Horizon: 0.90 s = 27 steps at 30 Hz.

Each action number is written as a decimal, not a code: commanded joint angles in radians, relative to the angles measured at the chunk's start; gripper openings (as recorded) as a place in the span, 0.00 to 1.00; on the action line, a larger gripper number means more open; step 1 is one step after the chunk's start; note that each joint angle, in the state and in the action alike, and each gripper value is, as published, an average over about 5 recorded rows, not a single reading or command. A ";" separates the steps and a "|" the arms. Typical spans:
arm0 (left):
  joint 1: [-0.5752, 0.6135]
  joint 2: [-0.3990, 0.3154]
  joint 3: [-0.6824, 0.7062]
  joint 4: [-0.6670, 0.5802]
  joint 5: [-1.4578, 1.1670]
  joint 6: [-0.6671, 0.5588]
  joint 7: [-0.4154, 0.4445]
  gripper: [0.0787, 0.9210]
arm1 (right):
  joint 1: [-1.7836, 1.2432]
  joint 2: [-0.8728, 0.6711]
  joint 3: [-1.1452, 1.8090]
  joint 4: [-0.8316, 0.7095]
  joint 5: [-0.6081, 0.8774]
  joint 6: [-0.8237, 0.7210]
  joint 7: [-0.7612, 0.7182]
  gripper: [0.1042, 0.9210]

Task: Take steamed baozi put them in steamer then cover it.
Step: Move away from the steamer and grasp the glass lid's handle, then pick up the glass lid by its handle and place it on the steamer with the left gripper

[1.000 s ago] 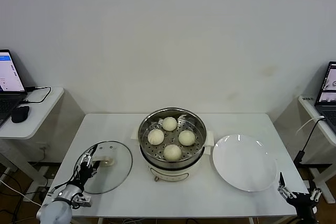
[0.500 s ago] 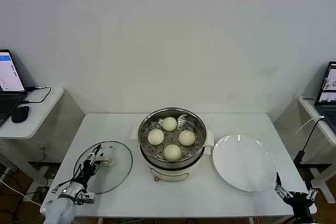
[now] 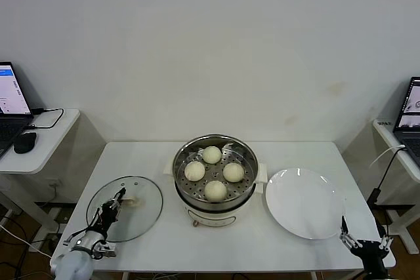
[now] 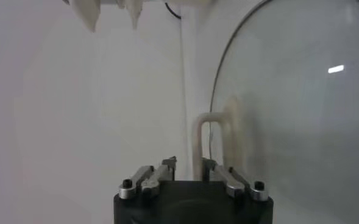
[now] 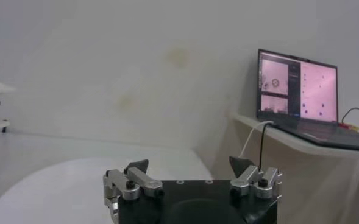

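Glass lid (image 3: pixel 125 208) is pinched at its handle (image 4: pixel 211 141) by your closed left tool (image 3: pixel 115 200); it may slip when lifted. Right tool (image 3: pixel 359 243) idles wide open, empty, by the plate (image 3: pixel 306 202).

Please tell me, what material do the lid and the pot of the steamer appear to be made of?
The lid looks like clear glass: the table shows through it, and it has a pale handle. The steamer pot looks like polished stainless steel, mirror-bright, with a perforated tray.

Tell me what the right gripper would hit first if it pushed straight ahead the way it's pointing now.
Probably nothing soon. The right gripper, fingers open, points out over the near edge of the white plate toward the bare wall; the laptop sits off to one side of that line. Depth is hard to judge here.
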<state>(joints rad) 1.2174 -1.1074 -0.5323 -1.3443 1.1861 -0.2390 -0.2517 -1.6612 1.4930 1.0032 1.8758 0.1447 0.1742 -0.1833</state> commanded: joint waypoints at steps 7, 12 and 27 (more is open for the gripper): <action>0.134 0.071 -0.100 -0.294 -0.091 0.125 -0.009 0.07 | -0.006 -0.002 -0.018 0.007 -0.031 0.030 -0.004 0.88; 0.199 0.136 -0.191 -0.500 -0.133 0.224 0.139 0.07 | -0.013 -0.004 -0.030 0.020 -0.040 0.043 -0.005 0.88; -0.023 0.284 0.166 -0.755 -0.258 0.482 0.358 0.07 | 0.000 0.008 -0.098 0.016 -0.160 0.094 0.001 0.88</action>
<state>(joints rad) 1.3308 -0.9204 -0.6258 -1.8945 1.0080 0.0485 -0.0472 -1.6697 1.4852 0.9376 1.8902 0.0657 0.2457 -0.1848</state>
